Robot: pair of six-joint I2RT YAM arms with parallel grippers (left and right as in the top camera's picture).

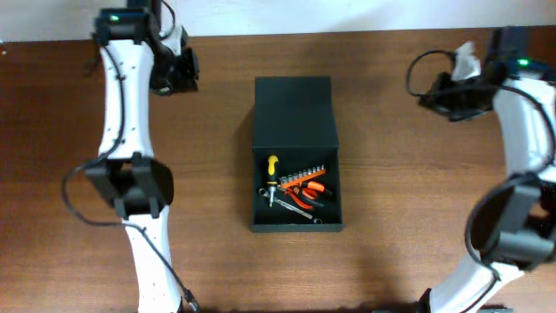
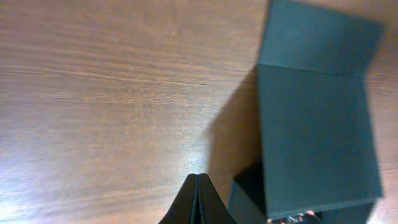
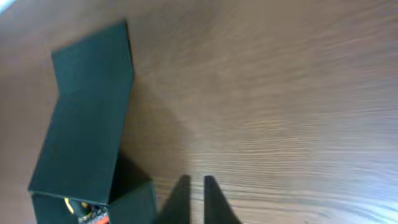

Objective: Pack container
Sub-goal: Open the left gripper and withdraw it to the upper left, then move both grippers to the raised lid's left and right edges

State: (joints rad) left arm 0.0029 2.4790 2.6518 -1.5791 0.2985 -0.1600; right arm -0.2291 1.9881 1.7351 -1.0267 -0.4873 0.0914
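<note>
The container [image 1: 295, 228] is a dark green-black box in the middle of the table. Its flap lid [image 1: 294, 113] stands open towards the back. Inside lie a yellow-handled screwdriver [image 1: 273, 167], orange-handled pliers [image 1: 310, 188], a row of bits [image 1: 304, 176] and a wrench [image 1: 297, 209]. My left gripper [image 1: 181, 74] is at the back left, far from the box, shut and empty. In the left wrist view [image 2: 198, 178] it hangs over bare wood beside the lid [image 2: 317, 124]. My right gripper [image 1: 439, 92] is at the back right, nearly shut and empty [image 3: 196, 180], with the lid [image 3: 87, 124] to its left.
The table [image 1: 391, 191] is brown wood. Both arms reach in from the front edge along the left and right sides. A black cable loops by each arm. A pale wall runs along the table's back edge.
</note>
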